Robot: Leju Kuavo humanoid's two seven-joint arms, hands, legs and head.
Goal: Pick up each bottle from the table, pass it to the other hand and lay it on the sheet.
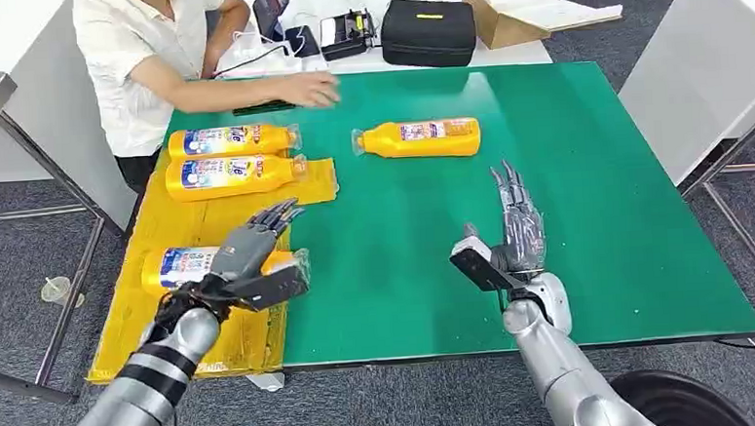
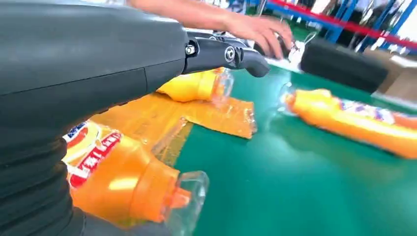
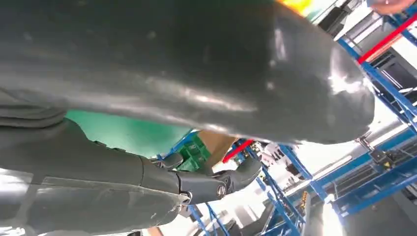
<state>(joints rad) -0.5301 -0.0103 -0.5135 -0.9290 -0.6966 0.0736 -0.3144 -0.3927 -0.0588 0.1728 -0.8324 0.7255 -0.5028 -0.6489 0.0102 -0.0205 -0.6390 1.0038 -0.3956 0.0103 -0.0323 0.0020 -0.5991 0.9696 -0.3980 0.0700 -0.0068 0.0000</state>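
Leftmost, at about nine o'clock of the green worktop, a yellow sheet lies along the edge and hangs a little over the near side. Three orange bottles lie on their sides on it. The far bottle and the middle bottle sit side by side at around ten o'clock, just beside each other, clear caps pointing toward three o'clock. The near bottle lies at about eight o'clock of the worktop, with its clear cap at the sheet's inner edge.

Over that near bottle is the left hand, palm down, fingers stretched out straight and apart toward one o'clock, holding nothing; whether its palm touches the bottle cannot be told. From the left wrist, the bottle's cap end lies close under the grey cover.

Farther along, at roughly twelve o'clock and on bare green, a fourth bottle lies on its side, cap pointing toward nine o'clock, well apart from both hands.

At about four o'clock the right hand is raised above the worktop, fingers straight and spread, pointing toward twelve o'clock, thumb out to nine o'clock, with nothing in it.

Beyond the far edge a person in a pale shirt sits at eleven o'clock, one hand reaching over the green. A black case and an open cardboard box stand behind.
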